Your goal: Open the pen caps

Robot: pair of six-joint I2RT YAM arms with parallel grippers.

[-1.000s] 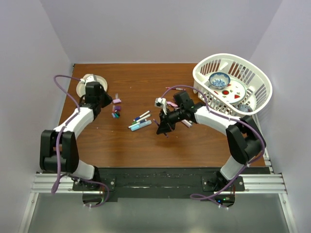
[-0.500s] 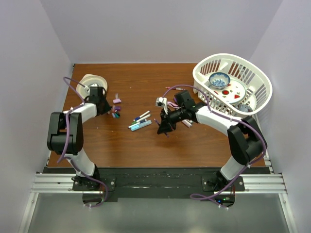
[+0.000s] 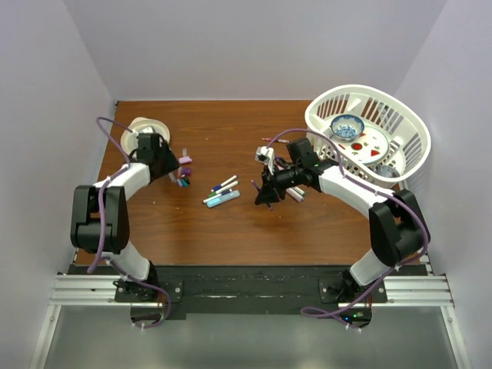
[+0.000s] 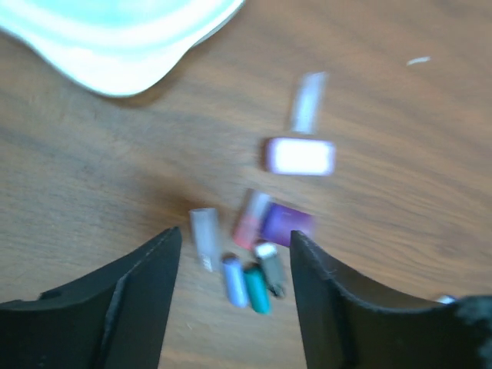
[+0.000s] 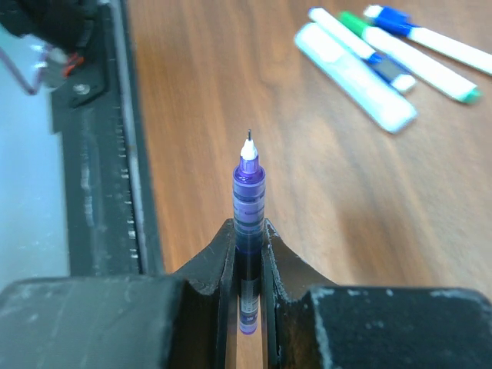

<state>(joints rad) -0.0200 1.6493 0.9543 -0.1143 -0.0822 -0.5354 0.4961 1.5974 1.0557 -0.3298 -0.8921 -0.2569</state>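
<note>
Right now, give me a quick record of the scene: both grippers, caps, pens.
left gripper: open, empty, over the caps
right gripper: shut on a purple pen, tip bare
caps: loose cluster on the table, near a white dish
other pens: lying together mid-table

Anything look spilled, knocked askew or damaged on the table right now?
Nothing stands out. Pen caps lie in a loose cluster under the open left claw, the right claw holds an uncapped purple pen, other pens lie flat mid-table, and the basket stands upright.
</note>
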